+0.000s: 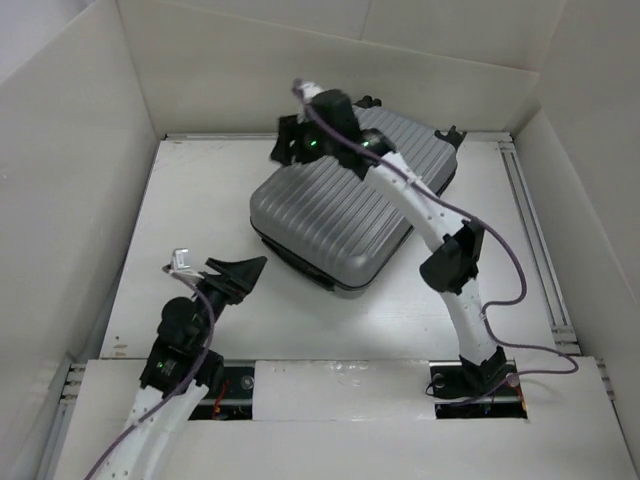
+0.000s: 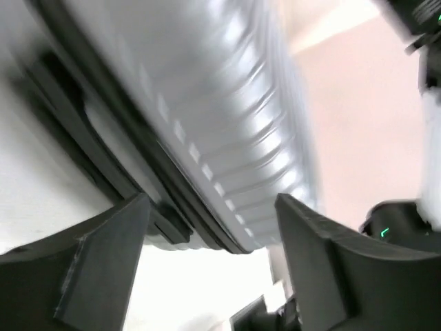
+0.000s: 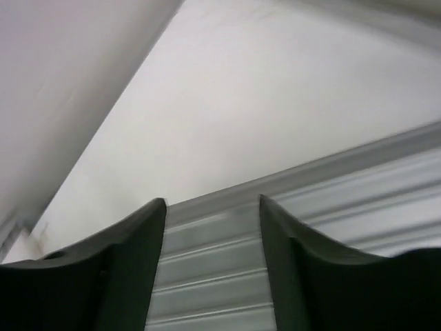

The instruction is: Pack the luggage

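Observation:
The luggage (image 1: pixel 330 215) is a silver-grey ribbed hard-shell suitcase, lying closed and flat in the middle of the table, black wheels at its far end. My right gripper (image 1: pixel 288 142) is open over the suitcase's far left edge; in the right wrist view its fingers (image 3: pixel 131 255) straddle the ribbed shell (image 3: pixel 213 276). My left gripper (image 1: pixel 243 272) is open and empty, just left of the suitcase's near corner. In the left wrist view the shell (image 2: pixel 207 103) and its black seam fill the space beyond the fingers (image 2: pixel 103 255).
White walls enclose the table (image 1: pixel 190 230) on the left, back and right. A metal rail (image 1: pixel 535 240) runs along the right side. The right arm (image 1: pixel 440 230) reaches across the suitcase's right side.

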You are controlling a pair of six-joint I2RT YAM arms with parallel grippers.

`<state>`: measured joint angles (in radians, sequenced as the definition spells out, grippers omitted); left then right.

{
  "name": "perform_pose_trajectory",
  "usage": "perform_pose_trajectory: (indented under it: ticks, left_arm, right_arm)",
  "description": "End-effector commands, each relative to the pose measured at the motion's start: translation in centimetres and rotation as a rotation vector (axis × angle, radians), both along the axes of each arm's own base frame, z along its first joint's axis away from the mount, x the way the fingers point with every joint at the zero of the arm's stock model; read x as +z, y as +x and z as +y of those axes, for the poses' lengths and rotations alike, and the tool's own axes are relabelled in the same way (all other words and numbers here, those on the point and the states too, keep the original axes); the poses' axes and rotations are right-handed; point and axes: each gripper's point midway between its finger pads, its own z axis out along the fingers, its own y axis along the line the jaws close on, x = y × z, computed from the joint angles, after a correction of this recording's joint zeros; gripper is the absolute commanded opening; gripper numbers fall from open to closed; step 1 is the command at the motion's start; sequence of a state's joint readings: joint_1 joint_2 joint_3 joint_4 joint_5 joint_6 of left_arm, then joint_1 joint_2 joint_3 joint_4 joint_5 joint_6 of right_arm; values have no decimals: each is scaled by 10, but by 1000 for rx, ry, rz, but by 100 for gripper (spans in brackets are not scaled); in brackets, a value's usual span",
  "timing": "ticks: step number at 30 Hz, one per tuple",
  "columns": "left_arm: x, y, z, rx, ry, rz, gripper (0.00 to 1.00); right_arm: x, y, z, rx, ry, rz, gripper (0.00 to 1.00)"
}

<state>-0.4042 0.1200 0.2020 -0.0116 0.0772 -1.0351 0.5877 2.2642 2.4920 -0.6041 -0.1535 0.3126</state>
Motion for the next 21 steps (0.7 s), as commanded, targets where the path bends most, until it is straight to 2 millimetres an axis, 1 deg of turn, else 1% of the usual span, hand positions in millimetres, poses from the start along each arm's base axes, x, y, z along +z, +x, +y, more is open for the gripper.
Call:
perform_pose_trajectory:
  ticks: [1, 2, 3, 4, 5, 6, 7, 8, 9, 10, 11, 12, 13, 14, 15, 16, 17, 18, 19, 20, 21]
  left_arm:
    - [22, -16, 40, 155, 106, -4, 79]
    - [43, -14, 49, 205, 107, -42, 90]
    - [52, -11, 49, 204, 136, -64, 95]
    - [48, 0, 45, 198, 179, -24, 99]
    - [70, 4, 37, 169, 168, -62, 99]
    - [74, 11, 32, 156, 181, -56, 99]
    - [67, 25, 26, 138, 240, -26, 99]
    - [77, 34, 22, 139, 240, -48, 99]
    - [88, 43, 24, 169, 242, -51, 99]
    - [92, 51, 23, 179, 258, -52, 99]
    - [79, 71, 24, 207, 308, 2, 99]
    - [93, 82, 25, 238, 308, -4, 99]
    - [97, 94, 26, 248, 325, 0, 99]
    - [99, 105, 23, 226, 342, 0, 99]
    - [82, 128, 23, 214, 387, 56, 99]
    - [103, 138, 14, 163, 375, 24, 99]
    - [106, 150, 13, 142, 388, 27, 99]
    - [89, 171, 21, 145, 416, 87, 99]
    - [105, 182, 22, 131, 428, 58, 99]
    - [104, 192, 28, 127, 434, 64, 99]
    - [105, 201, 35, 127, 426, 73, 99]
  right_arm:
    - [103, -89, 1, 85, 96, -60, 65]
    - [129, -85, -17, 27, 160, -105, 69]
    - [96, -83, -32, -35, 121, -48, 72]
    - [142, -107, -64, -77, 186, -126, 79]
    - [150, -112, -83, -131, 216, -146, 81]
    - [148, -111, -111, -219, 203, -159, 82]
    - [104, -116, -128, -270, 142, -89, 82]
    - [127, -141, -158, -328, 194, -133, 82]
    - [119, -145, -185, -430, 187, -143, 82]
    - [74, -151, -201, -483, 139, -80, 82]
    - [85, -175, -227, -528, 191, -115, 78]
    - [80, -177, -250, -604, 239, -115, 77]
    - [42, -182, -262, -636, 215, -63, 75]
    - [30, -188, -275, -665, 222, -51, 75]
    - [32, -196, -288, -697, 265, -66, 75]
    - [18, -193, -312, -773, 260, -52, 75]
    - [-7, -191, -315, -767, 245, -4, 77]
    - [-15, -189, -322, -778, 247, 11, 79]
    - [-21, -185, -343, -842, 271, 23, 81]
    - [-29, -181, -345, -827, 282, 44, 82]
    - [-47, -178, -351, -835, 297, 78, 84]
